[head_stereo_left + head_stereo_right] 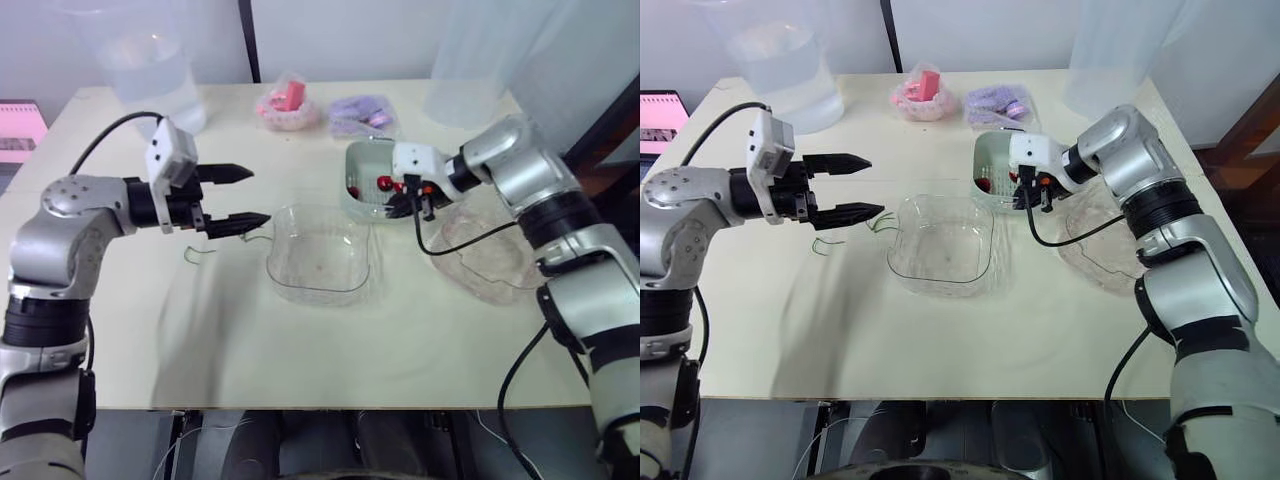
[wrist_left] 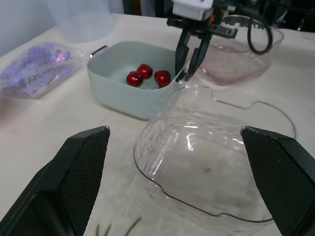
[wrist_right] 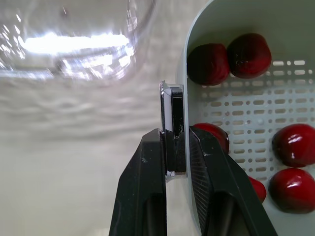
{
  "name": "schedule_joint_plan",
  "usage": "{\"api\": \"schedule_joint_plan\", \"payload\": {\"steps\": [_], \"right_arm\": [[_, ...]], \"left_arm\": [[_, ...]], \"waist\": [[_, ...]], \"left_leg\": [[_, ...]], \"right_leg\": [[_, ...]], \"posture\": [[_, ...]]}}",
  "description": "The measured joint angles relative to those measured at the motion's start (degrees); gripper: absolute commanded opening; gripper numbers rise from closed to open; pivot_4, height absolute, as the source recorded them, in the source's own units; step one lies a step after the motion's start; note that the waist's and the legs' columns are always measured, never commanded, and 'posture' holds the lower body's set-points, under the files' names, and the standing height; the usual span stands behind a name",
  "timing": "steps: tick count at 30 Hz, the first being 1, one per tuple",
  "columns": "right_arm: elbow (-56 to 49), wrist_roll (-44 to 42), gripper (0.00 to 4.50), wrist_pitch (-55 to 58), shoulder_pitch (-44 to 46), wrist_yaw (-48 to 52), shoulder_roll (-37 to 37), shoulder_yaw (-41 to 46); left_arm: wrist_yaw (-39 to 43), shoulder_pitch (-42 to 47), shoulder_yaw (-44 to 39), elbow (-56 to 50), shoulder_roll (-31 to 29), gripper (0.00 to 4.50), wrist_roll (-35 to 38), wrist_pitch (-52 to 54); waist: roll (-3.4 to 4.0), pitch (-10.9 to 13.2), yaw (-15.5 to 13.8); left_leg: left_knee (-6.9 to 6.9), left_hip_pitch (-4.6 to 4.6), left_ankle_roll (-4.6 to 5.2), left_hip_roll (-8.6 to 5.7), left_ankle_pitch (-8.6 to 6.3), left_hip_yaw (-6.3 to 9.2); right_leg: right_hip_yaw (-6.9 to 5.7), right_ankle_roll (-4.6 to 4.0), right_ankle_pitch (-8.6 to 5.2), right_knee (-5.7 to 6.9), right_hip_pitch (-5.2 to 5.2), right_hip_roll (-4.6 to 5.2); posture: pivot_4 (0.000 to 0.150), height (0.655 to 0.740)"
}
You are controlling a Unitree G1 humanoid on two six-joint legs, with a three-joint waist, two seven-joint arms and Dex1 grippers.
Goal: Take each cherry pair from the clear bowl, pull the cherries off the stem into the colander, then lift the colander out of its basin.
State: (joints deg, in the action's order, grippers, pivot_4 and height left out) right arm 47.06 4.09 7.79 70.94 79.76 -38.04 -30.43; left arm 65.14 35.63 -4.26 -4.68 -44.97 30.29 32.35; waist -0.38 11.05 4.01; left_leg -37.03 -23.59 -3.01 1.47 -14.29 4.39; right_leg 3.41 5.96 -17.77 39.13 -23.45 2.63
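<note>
The clear bowl (image 1: 322,255) sits mid-table with nothing in it. Behind it to the right stands the pale green colander (image 1: 368,160) with several red cherries (image 3: 229,56) on its perforated floor; I cannot tell colander from basin. My right gripper (image 3: 173,137) is shut on a tab at the colander's near rim, its fingers (image 1: 408,206) pointing down. To the left of the clear bowl, my left gripper (image 1: 258,195) hovers open and holds nothing. Loose green stems (image 1: 880,222) lie on the table under it.
A clear pink-tinted bowl (image 1: 490,255) lies right of the colander, under my right arm. At the back stand a water jug (image 1: 150,60), a pink packet (image 1: 288,105), a purple bag (image 1: 360,112) and a tall clear container (image 1: 470,60).
</note>
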Motion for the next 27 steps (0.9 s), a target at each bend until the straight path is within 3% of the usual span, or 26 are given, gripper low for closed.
{"api": "schedule_joint_plan", "payload": {"steps": [2,3,4,9,13,16,20,22,27], "right_arm": [[2.83,1.41,0.18,-1.57,0.94,-0.08,0.84,0.34],[3.84,1.76,1.20,-2.27,1.16,-0.10,1.05,0.68],[4.78,2.14,1.51,-2.77,1.30,-0.22,1.25,1.28],[6.57,3.44,3.96,-3.04,1.34,0.14,1.35,3.24],[1.50,1.73,3.96,1.41,1.07,1.46,-1.41,7.91],[-10.72,-2.46,3.96,7.79,-2.88,0.02,-6.51,16.05],[-30.38,-10.24,3.96,20.44,-17.86,-4.49,-13.13,29.67],[-40.01,-14.69,4.49,29.25,-25.81,-7.68,-14.11,37.80],[-56.02,-22.80,4.49,47.65,-39.57,-15.44,-16.36,59.82]], "left_arm": [[-0.47,-0.31,-0.01,-0.63,-0.01,4.50,0.40,0.37],[-0.62,-0.49,-0.02,-0.89,-0.06,4.50,0.43,0.60],[-0.76,-0.63,-0.02,-1.05,-0.07,4.50,0.47,0.72],[-1.14,-0.66,-0.01,-1.01,-0.08,4.50,0.47,0.88],[-1.30,0.70,-0.31,0.55,-0.16,4.50,0.79,1.08],[-3.19,1.10,-2.42,2.25,-0.68,4.50,1.59,2.74],[-5.69,-2.09,-6.20,2.39,-2.63,4.50,2.02,5.42],[-7.39,-3.73,-7.06,2.37,-2.89,4.50,1.29,4.84],[-10.75,-10.70,-9.67,4.30,-3.07,4.50,-1.54,1.21]], "waist": [[0.00,0.00,-0.02],[0.00,0.00,-0.02],[0.00,0.00,-0.02],[0.00,0.00,-0.04],[0.02,0.01,-0.08],[0.01,0.01,-0.24],[0.00,0.00,-1.03],[0.02,0.00,-1.33],[0.03,-0.01,-1.53]], "left_leg": [[0.00,0.02,-0.02,0.00,0.01,0.01],[0.00,0.03,-0.03,0.00,0.01,0.01],[0.00,0.03,-0.02,0.00,0.01,0.01],[0.00,0.03,-0.05,-0.01,0.03,0.01],[0.02,0.03,-0.05,-0.01,0.03,0.01],[0.04,0.02,0.11,-0.01,-0.06,0.04],[0.03,0.01,0.22,-0.03,-0.13,0.12],[0.01,0.04,0.22,-0.03,-0.13,0.10],[0.03,0.09,0.23,-0.02,-0.13,0.05]], "right_leg": [[0.00,0.00,0.00,0.01,0.02,0.00],[0.00,0.00,0.00,0.01,0.03,0.00],[0.00,0.00,0.00,0.01,0.04,0.00],[0.00,0.00,0.00,0.01,0.04,0.00],[0.00,0.00,0.00,0.02,0.02,0.01],[-0.02,0.00,0.00,0.01,0.04,0.01],[-0.11,0.00,0.00,-0.05,0.12,0.04],[-0.07,0.00,0.00,0.00,0.11,0.02],[-0.03,-0.01,0.00,-0.03,0.15,0.02]], "posture": [[0.150,0.7348],[0.150,0.7348],[0.150,0.7348],[0.150,0.7348],[0.150,0.7348],[0.150,0.7348],[0.150,0.7348],[0.150,0.7348],[0.150,0.7348]]}}
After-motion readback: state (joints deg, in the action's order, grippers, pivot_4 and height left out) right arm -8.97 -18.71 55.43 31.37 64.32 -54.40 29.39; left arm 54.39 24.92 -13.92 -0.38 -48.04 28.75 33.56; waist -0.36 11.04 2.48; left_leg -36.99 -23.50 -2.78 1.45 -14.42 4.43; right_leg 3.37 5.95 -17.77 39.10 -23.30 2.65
